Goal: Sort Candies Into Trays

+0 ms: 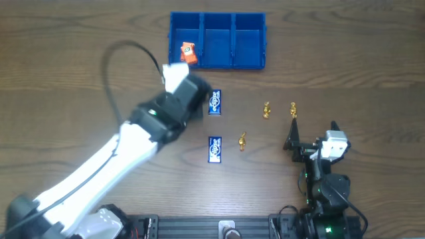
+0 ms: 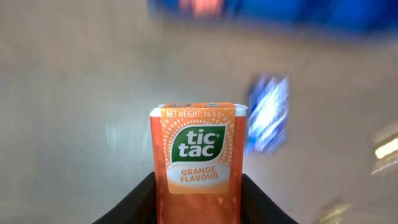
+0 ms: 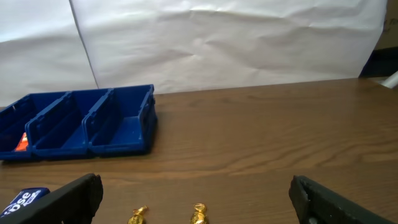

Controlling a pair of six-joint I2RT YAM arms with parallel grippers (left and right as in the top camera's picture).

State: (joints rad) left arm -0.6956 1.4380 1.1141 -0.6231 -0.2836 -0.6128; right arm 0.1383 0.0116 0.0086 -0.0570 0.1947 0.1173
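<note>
Found left pincer (image 2: 198, 194) clenched on orange candy box (image 2: 198, 149), box upright between the fingers, over the desk (image 2: 74, 124). Noted blue packet (image 1: 214, 102) just beside that pincer, second blue packet (image 1: 214, 149) nearer the bases. Recorded blue tray (image 1: 217, 65) beyond, second orange box (image 1: 188, 53) in its left compartment. Logged three gold candies (image 1: 267, 109) near right pincer (image 1: 313, 129), released, fingers wide apart.

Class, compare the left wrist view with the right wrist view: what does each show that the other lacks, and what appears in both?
Left wrist view adds: an orange candy box held upright in the left gripper.
Right wrist view adds: a white backdrop and the open right gripper.
Both share: the blue tray, a blue packet, two gold candies and the wooden table.
</note>
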